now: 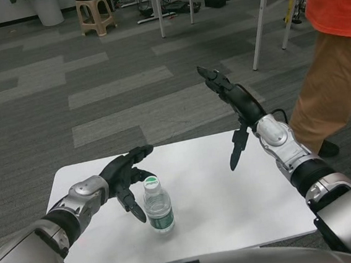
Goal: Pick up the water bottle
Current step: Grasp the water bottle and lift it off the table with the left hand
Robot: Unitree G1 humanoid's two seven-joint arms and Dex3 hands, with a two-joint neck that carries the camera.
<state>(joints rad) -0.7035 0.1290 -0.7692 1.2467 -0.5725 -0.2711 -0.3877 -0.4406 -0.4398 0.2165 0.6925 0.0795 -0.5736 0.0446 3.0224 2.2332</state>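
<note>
The water bottle (158, 205) stands upright on the white surface (218, 189), toward its left-front part, a small clear plastic bottle with a green-and-white cap and a green label band around its middle. It looks filled, so it probably has some weight low down and will stand steady, but the thin plastic wall is likely to give under pressure and the smooth sides may slip; the labelled middle of the body seems the best place to wrap the fingers, below the shoulder and well under the cap. The left robot hand (127, 173) hovers just beside the bottle on its left, fingers spread apart and holding nothing, one finger reaching down close to the bottle's side though contact cannot be made out. The right robot hand (238, 107) is raised well apart over the far right of the surface, fingers loosely extended and empty. The bottle has bare surface on every side, so there is room to close in from the left. The front edge lies near the bottle, so a nudge forward could tip it off. A person (335, 48) stands beyond the right side.
</note>
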